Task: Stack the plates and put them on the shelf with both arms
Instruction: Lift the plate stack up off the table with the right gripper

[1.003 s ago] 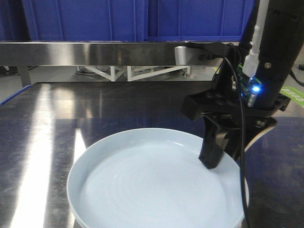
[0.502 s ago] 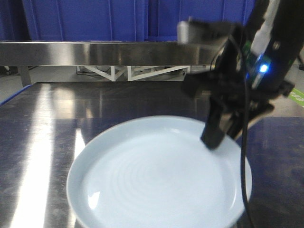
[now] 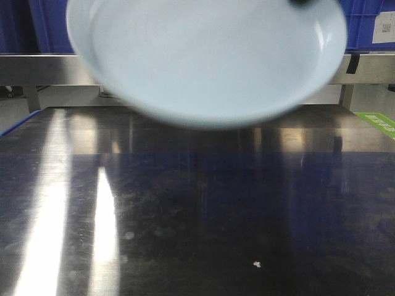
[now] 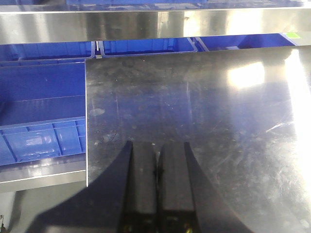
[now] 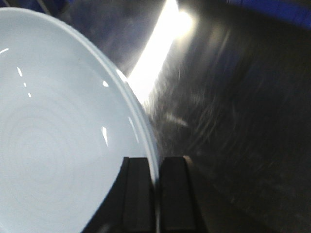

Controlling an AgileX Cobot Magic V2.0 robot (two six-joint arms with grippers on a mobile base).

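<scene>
One white plate (image 3: 203,58) hangs in the air at the top of the front view, blurred and tilted, in front of the steel shelf (image 3: 37,69). In the right wrist view my right gripper (image 5: 156,162) is shut on the rim of this plate (image 5: 53,141), one finger inside the rim and one outside. In the front view only a dark bit of that gripper shows at the top edge. My left gripper (image 4: 157,148) is shut and empty, high over the dark steel tabletop (image 4: 204,111) near its left edge. Only one plate is in view.
Blue plastic bins (image 4: 43,111) stand past the tabletop's left edge and behind the shelf (image 3: 370,24). A steel ledge (image 4: 155,24) runs across the far side in the left wrist view. A small white speck (image 3: 257,264) lies on the tabletop.
My right gripper has lifted the plate off the tabletop, up and towards the shelf. The arm has risen out of the front view.
</scene>
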